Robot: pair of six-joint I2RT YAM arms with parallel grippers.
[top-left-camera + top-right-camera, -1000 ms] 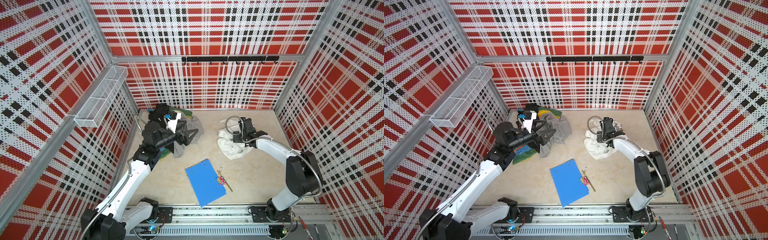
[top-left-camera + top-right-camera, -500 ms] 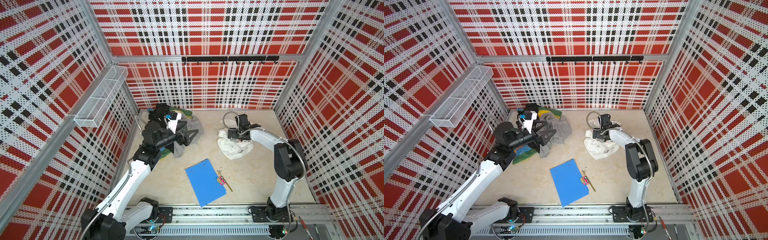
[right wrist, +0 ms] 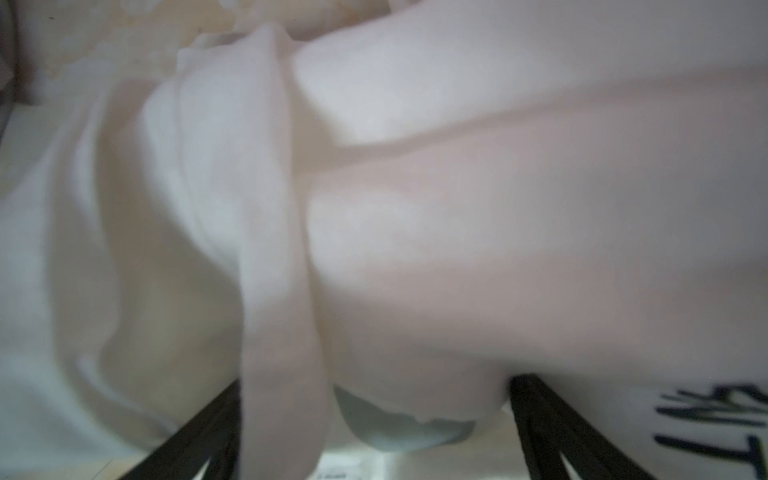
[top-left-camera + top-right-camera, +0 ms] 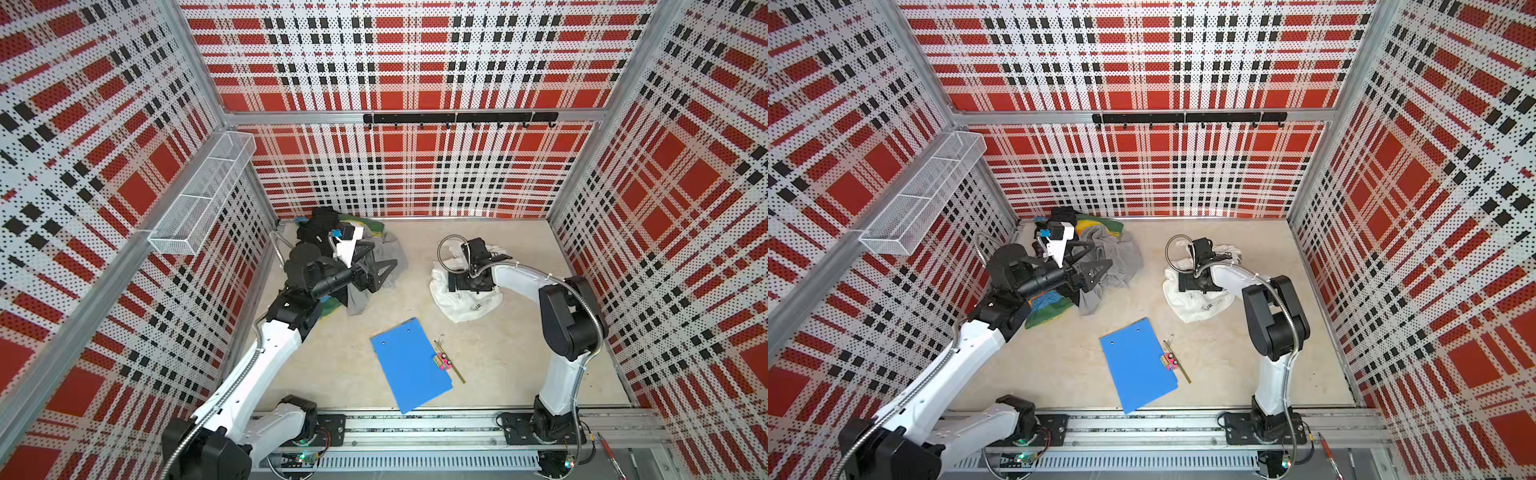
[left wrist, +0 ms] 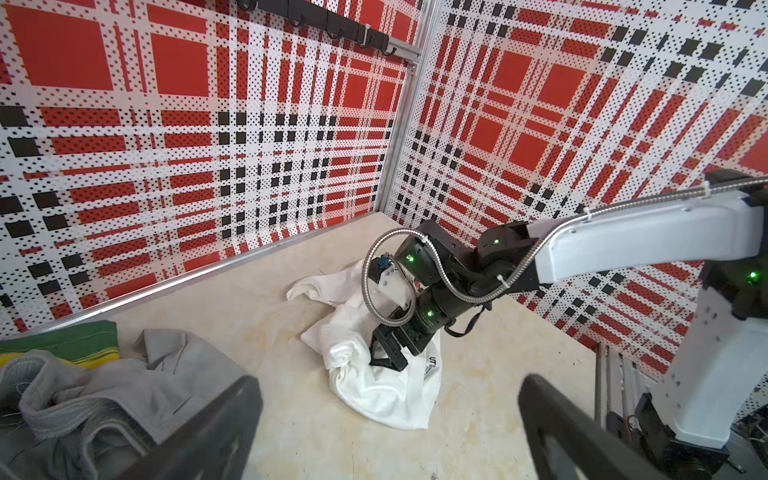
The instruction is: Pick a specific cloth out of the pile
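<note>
White T-shirt [image 4: 469, 308] sits well clear of the pile [image 4: 388, 249]; right gripper [image 3: 376, 386] and left gripper [image 5: 388, 379] both gape, so lift the right one straight off without snagging.

Right arm [image 4: 569, 320] now more upright, elbow closer to the cloth [image 4: 465, 309]

The cloth [image 4: 469, 305] is white (black lettering), the pile [image 4: 390, 249] grey, black and green-yellow, the clipboard [image 4: 409, 365] blue.

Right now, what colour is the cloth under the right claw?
White cloth, clearest in the left wrist view.
</note>
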